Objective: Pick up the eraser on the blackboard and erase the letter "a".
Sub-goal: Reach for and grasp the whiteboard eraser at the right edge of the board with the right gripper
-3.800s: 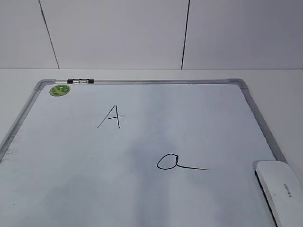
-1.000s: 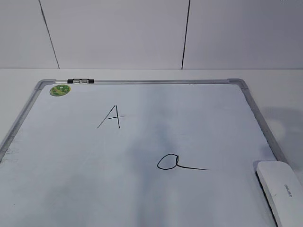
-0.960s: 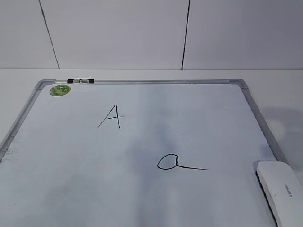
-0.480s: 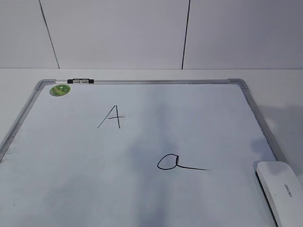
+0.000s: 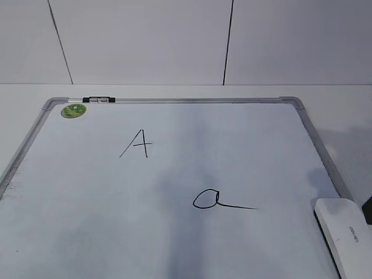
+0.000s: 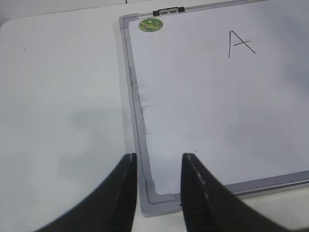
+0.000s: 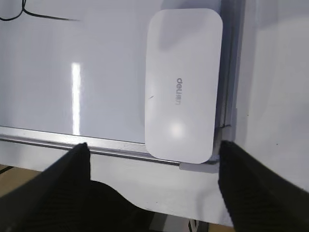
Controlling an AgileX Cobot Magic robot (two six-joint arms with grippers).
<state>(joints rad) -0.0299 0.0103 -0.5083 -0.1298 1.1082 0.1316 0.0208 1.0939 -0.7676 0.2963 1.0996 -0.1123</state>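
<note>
The eraser [image 5: 346,235], a white rounded block with grey lettering, lies on the blackboard [image 5: 87,192] at its near right corner. The letter "a" [image 5: 209,199] is drawn left of the eraser. In the right wrist view my right gripper [image 7: 152,150] is wide open just short of the eraser's [image 7: 183,82] near end, and nothing is between its fingers. One dark fingertip [image 5: 368,210] shows at the right edge of the exterior view. My left gripper [image 6: 157,166] hangs open and empty over the board's near left corner [image 6: 157,198].
A capital "A" [image 5: 136,143] is drawn in the upper left part of the board. A round green sticker [image 5: 73,110] and a black clip [image 5: 99,100] sit at the far left corner. White table surrounds the silver frame [image 5: 317,145].
My right gripper has stayed wide open. One of its dark fingertips has come into the right edge of the exterior view, beside the eraser. Eraser and left arm are unmoved.
</note>
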